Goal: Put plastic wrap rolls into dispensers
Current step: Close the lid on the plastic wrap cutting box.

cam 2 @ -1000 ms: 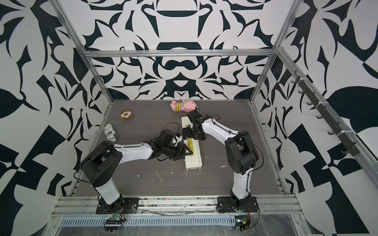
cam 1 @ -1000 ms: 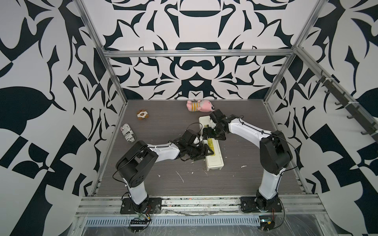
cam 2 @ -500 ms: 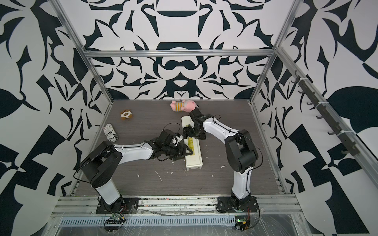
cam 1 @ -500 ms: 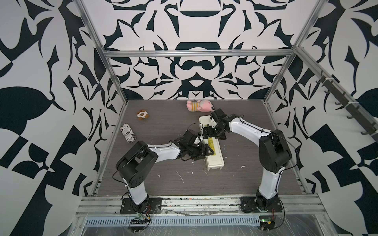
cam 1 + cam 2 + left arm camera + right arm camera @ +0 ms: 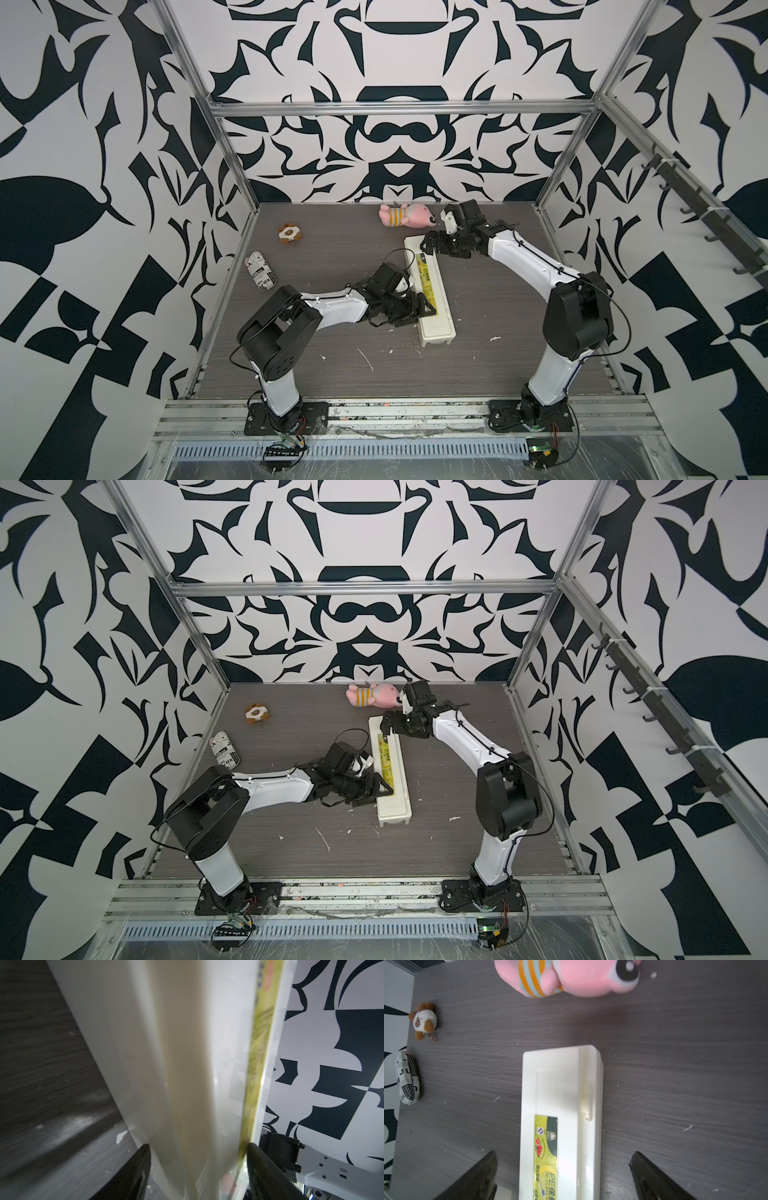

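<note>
Right wrist view had the dispenser (image 5: pixel 560 1084) lid down, the right gripper (image 5: pixel 563 1155) straddling its twelve-o'clock end, jaws wide and clear of it. No plastic wrap roll showed anywhere on the table (image 5: pixel 332 374), so it was probably loaded already, leaving only release. The left wrist view caught the left gripper (image 5: pixel 197 1167) clamped across the dispenser's nine-o'clock edge, near six.

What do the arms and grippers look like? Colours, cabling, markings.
Both alike. The left arm and right arm have white link shells, bulky black joint housings, thin black cables and black base plates. The left gripper and right gripper are all black, with tapered wedge fingers. No markings legible.
</note>
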